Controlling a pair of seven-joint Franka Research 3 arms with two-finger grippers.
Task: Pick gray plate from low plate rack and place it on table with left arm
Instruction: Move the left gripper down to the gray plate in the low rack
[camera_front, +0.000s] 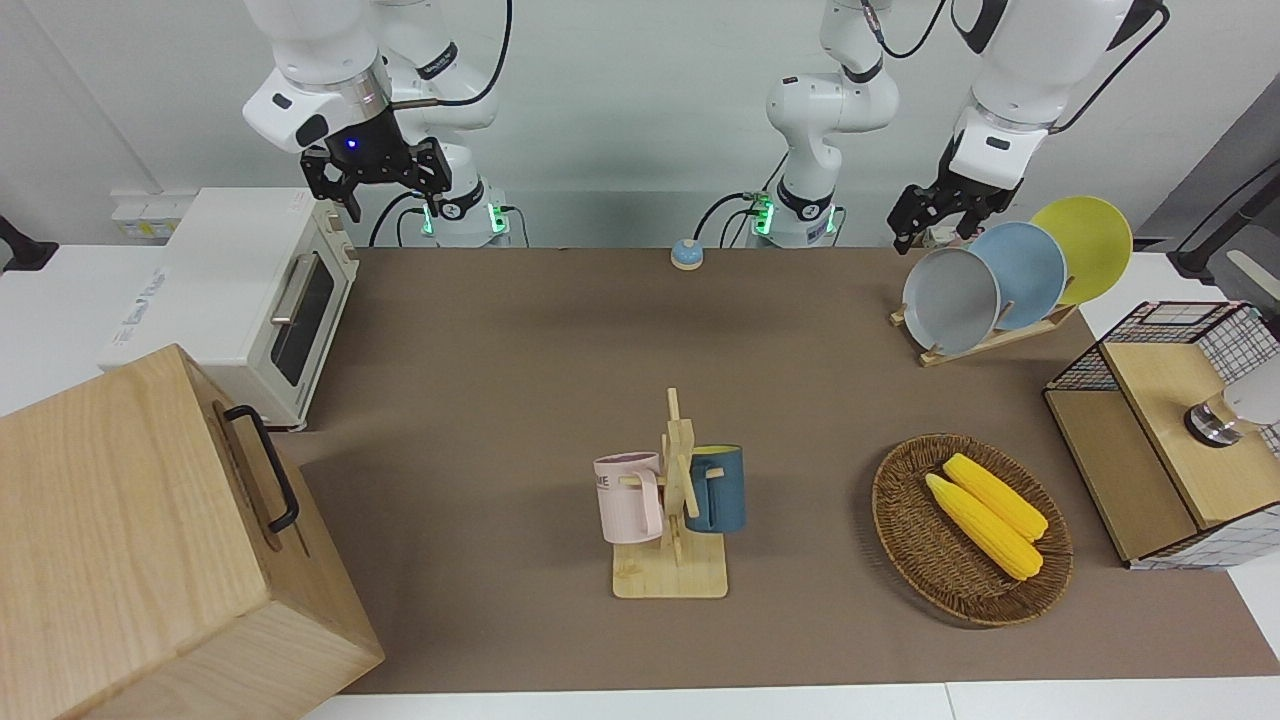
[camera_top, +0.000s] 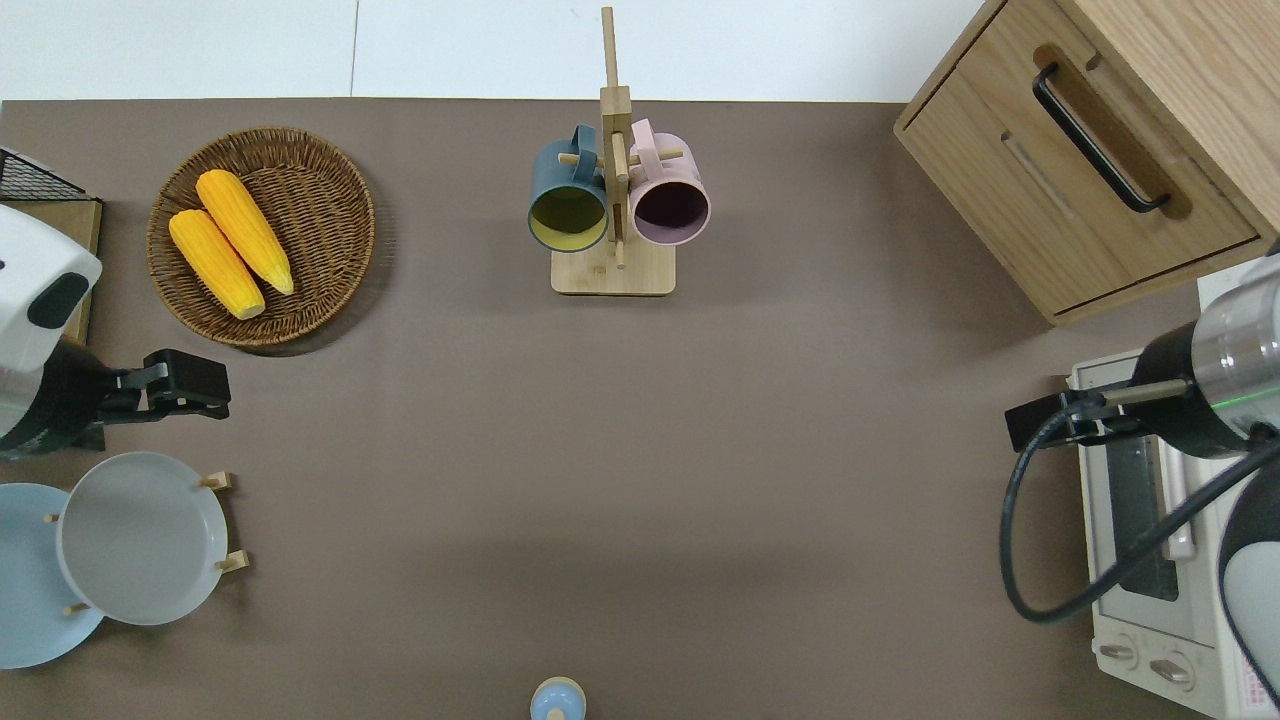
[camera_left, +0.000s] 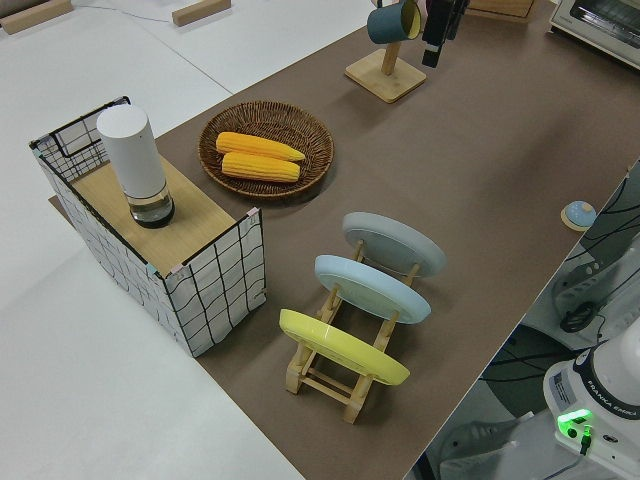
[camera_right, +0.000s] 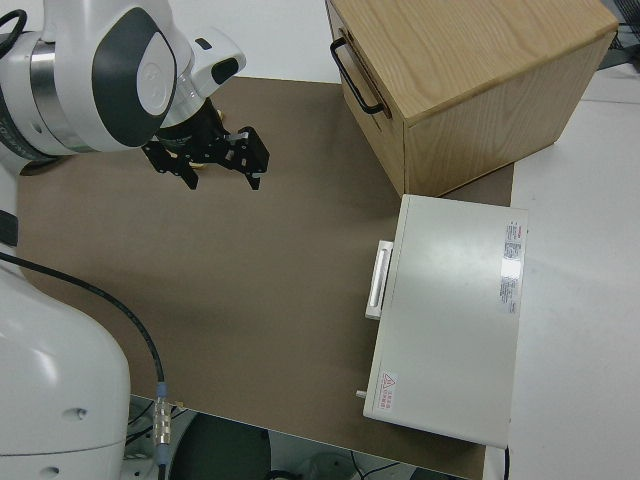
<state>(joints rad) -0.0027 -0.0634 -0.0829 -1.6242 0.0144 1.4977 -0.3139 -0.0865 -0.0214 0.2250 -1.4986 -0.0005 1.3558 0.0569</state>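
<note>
The gray plate (camera_front: 950, 300) is seen leaning in the low plate rack (camera_front: 985, 340) at the left arm's end of the desk (camera_front: 520, 400), in the slot nearest the middle, with the blue plate (camera_front: 1030, 272) and yellow plate (camera_front: 1090, 245) beside it. The left gripper (camera_top: 195, 385) is held over bare desk between the rack and the corn basket (camera_top: 262, 235), jaws spread and empty. The right arm is parked, its jaws (camera_front: 375, 175) open.
</note>
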